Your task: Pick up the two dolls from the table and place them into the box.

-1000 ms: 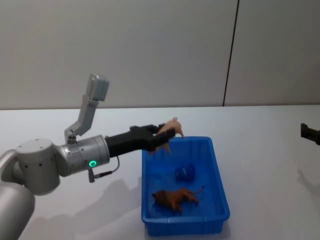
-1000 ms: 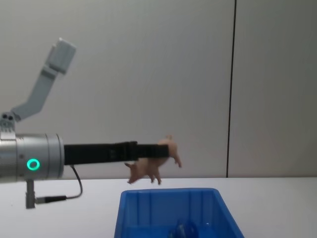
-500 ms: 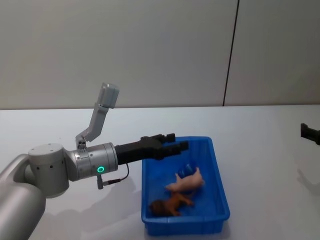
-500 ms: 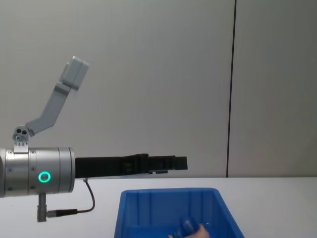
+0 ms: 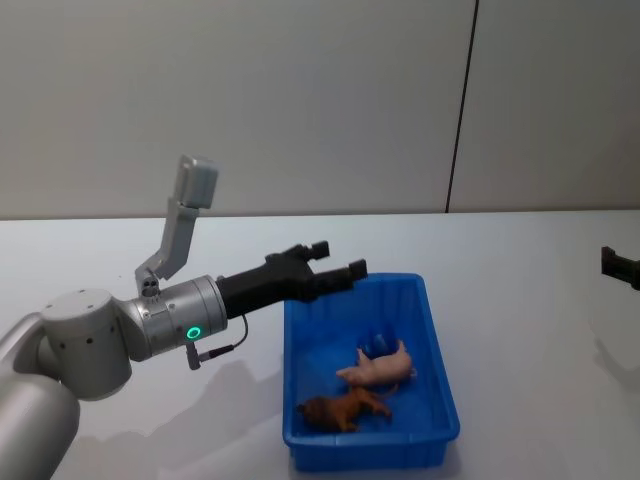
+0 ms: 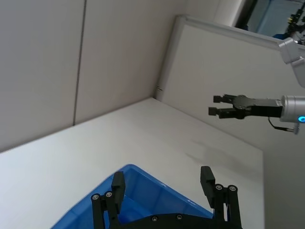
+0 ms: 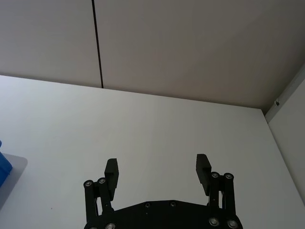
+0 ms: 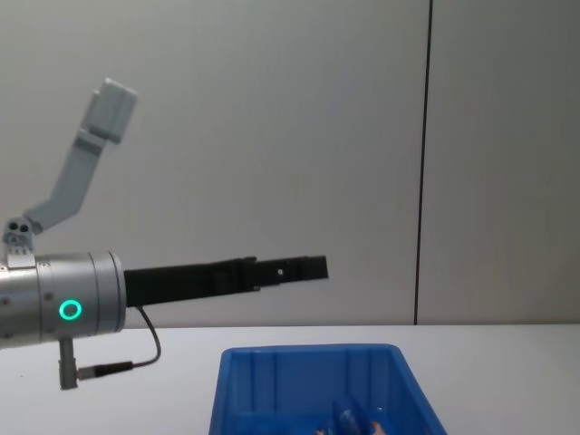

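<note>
Both dolls lie inside the blue box (image 5: 441,352) on the white table (image 5: 520,262). The peach-pink doll (image 5: 380,367) rests near the box's middle, and the shaggy reddish-brown doll (image 5: 340,410) lies by the near wall. My left gripper (image 5: 340,258) hovers open and empty above the box's far left corner; in the chest view the left gripper (image 8: 313,266) is well above the rim (image 8: 308,350). From the left wrist, its open fingers (image 6: 162,176) frame the box (image 6: 143,193). My right gripper (image 7: 156,163) stays open over bare table at the far right (image 5: 620,266).
A small dark blue object (image 5: 378,343) also lies in the box behind the pink doll. Bare tabletop surrounds the box on all sides. A grey wall with a dark vertical seam (image 5: 460,110) closes off the back of the table.
A second ago my left gripper held the pink doll above the box. It opened, the doll dropped in beside the brown one, and the gripper has since risen slightly.
</note>
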Robot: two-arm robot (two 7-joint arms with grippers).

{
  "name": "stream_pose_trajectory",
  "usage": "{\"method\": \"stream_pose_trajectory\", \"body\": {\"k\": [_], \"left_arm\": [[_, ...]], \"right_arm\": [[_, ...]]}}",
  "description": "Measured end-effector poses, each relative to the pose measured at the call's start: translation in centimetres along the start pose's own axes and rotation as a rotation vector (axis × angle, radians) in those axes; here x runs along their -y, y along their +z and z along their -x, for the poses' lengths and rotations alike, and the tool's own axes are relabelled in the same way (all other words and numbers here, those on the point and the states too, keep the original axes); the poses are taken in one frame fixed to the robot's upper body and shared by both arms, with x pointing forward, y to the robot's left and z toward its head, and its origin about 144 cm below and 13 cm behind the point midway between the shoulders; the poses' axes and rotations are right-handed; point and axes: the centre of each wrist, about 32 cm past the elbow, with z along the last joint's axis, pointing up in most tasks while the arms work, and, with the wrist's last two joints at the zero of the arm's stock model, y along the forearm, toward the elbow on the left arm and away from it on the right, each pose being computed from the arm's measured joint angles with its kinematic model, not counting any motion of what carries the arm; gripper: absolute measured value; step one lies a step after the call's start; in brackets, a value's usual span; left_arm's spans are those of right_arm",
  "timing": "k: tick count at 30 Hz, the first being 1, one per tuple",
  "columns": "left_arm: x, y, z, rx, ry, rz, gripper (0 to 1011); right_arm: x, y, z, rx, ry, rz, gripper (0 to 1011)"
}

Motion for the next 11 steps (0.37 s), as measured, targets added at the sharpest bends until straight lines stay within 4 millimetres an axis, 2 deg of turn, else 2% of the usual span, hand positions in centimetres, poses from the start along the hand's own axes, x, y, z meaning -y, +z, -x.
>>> {"method": "stream_pose_trajectory", "body": {"k": [11], "left_arm": [[-1.2,0.5,1.2,0.097,0.117,0.129,1001]], "right_arm": [[0.0,0.0,0.0,0.0,0.0,0.0,1001]]}}
